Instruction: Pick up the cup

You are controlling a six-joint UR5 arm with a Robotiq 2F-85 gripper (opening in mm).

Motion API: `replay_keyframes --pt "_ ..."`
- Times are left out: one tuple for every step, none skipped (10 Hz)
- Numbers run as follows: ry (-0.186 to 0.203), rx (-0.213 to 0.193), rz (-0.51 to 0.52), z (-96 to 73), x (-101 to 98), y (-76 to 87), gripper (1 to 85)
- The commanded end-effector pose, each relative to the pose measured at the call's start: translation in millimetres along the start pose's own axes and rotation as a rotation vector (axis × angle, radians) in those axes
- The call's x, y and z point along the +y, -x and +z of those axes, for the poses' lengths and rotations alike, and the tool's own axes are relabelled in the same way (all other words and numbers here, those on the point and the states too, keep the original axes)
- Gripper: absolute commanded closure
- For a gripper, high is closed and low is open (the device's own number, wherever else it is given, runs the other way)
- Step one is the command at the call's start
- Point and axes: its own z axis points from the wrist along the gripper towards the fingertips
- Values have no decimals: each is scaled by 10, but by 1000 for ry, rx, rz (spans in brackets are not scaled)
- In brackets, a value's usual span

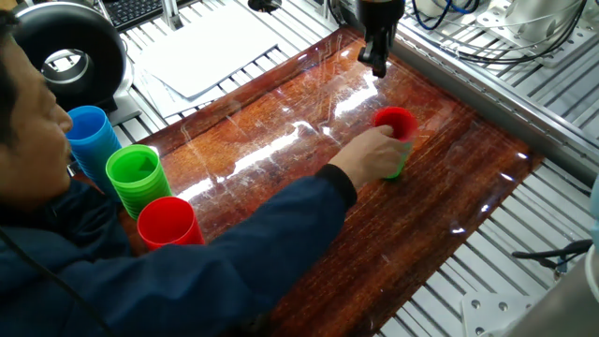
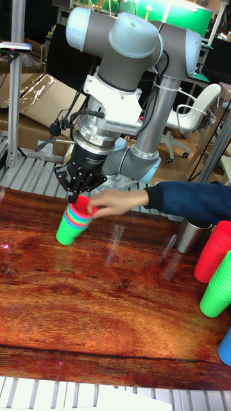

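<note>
A hand on my cup

My gripper (image 1: 378, 64) hangs at twelve o'clock of the cup (image 1: 394, 120), fingers closed and empty; descending now risks striking the person's hand (image 1: 377, 154).

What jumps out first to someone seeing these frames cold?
A person's hand reaches across the wooden table and grips the stack of small cups, the red cup tilted on top. The gripper hangs just above that stack. Tall blue, green and red tumblers line the table's left edge.
</note>
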Motion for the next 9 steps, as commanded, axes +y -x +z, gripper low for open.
replay_keyframes --pt "30 -32 -8 24 74 61 827" --pt "13 -30 -9 26 29 56 827" --pt "8 -22 -7 26 15 37 840" --pt "14 -23 3 26 31 40 843" --pt "14 -32 6 -18 29 113 843" --pt "1 -31 2 -136 1 235 843" --pt "-14 -34 -8 -228 -21 371 843" --pt "-14 -27 -15 -253 6 483 813" --pt "-13 -50 -26 -245 42 682 763"
